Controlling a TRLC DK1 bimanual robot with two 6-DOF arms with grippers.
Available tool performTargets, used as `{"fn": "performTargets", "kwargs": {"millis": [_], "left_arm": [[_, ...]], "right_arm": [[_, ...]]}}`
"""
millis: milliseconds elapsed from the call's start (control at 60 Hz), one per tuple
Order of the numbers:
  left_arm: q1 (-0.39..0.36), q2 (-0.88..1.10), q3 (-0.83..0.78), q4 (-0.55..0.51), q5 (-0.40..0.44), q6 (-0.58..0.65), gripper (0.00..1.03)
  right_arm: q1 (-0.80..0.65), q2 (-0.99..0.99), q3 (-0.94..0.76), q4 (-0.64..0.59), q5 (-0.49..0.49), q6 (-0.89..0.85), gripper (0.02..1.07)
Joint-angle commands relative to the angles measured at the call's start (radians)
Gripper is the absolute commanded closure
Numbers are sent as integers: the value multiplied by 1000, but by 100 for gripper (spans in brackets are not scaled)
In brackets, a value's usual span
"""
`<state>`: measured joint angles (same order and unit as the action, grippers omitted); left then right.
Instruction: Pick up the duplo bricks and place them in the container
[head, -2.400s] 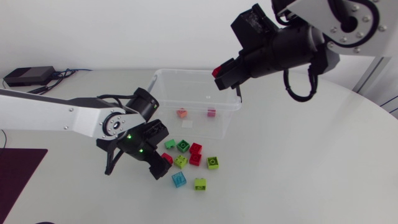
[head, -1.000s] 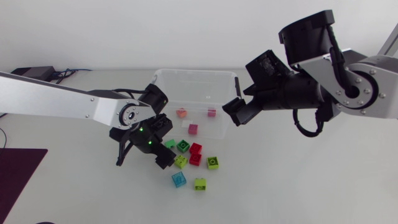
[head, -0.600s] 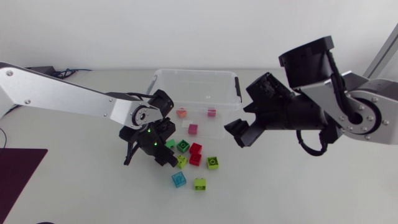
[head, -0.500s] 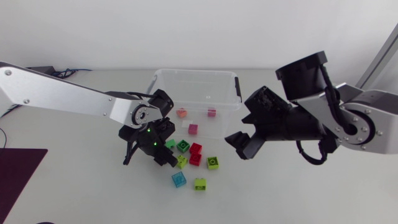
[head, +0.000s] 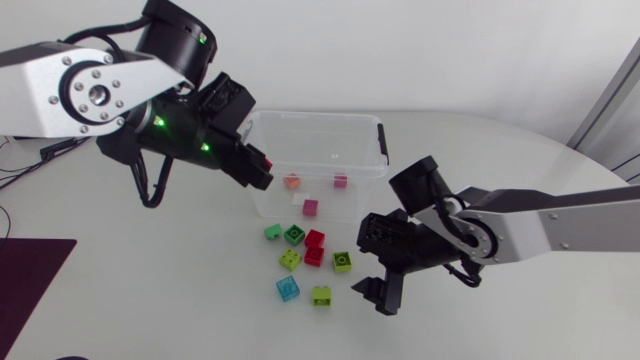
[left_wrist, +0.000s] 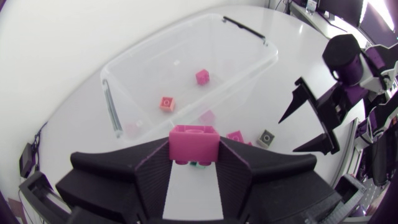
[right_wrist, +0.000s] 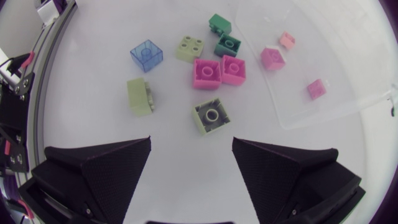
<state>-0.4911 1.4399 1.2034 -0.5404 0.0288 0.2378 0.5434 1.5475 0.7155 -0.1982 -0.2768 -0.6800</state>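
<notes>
Left gripper (left_wrist: 194, 155) is clamped on a pink brick (left_wrist: 194, 142), with the container (left_wrist: 249, 37) ahead and below, probably ready for the drop. Right gripper (right_wrist: 191, 142) gapes wide and empty, with the loose bricks (right_wrist: 211, 117) just ahead of it for the next pick.

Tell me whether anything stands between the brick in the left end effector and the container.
Nothing visible does. The left end effector is shut on the pink brick, and the container lies just ahead of it, with no lid on it.

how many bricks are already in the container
3 in the container: an orange brick, a pink brick beside it, a second pink brick by its front wall. Clear walls, so none seems hidden.
</notes>
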Motion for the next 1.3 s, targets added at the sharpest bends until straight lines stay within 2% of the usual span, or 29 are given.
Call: {"fn": "performTargets", "kwargs": {"millis": [0,150,283,467,533,717,733,783,800,817,867,900,1000,1150,1267,1283], "left_arm": [[13,-1,64,25,26,24,81],[25,24,108,131,60,26,80],[43,126,151,211,77,23,79],[75,284,237,252,88,14,78],[86,326,265,252,89,9,78],[97,456,338,269,99,-18,71],[97,461,341,267,99,-18,69],[95,478,354,263,105,-18,54],[95,490,367,243,118,-18,34],[95,496,374,230,123,-17,25],[95,501,380,211,129,-11,11],[95,499,380,204,129,-11,6],[102,461,364,178,129,-8,5],[108,294,280,134,129,1,5],[97,126,176,77,129,61,5],[91,89,151,42,129,87,5]], "right_arm": [[-19,72,47,23,-12,-70,12],[-34,157,102,43,-24,-107,12],[-48,235,154,57,-41,-131,12],[-37,275,180,48,-47,-145,13],[-33,273,180,40,-48,-148,24],[0,233,144,26,-61,-130,79],[1,229,139,23,-61,-128,81],[9,215,130,5,-62,-127,81],[13,206,125,-6,-64,-125,81],[15,200,122,-9,-62,-125,81],[20,172,107,-10,-62,-115,81],[21,149,99,-14,-62,-107,82],[18,45,91,-64,-64,-96,82],[15,-90,101,-125,-64,-81,82],[-8,-185,159,-185,-64,-58,82],[-16,-193,171,-193,-64,-56,82]]}}
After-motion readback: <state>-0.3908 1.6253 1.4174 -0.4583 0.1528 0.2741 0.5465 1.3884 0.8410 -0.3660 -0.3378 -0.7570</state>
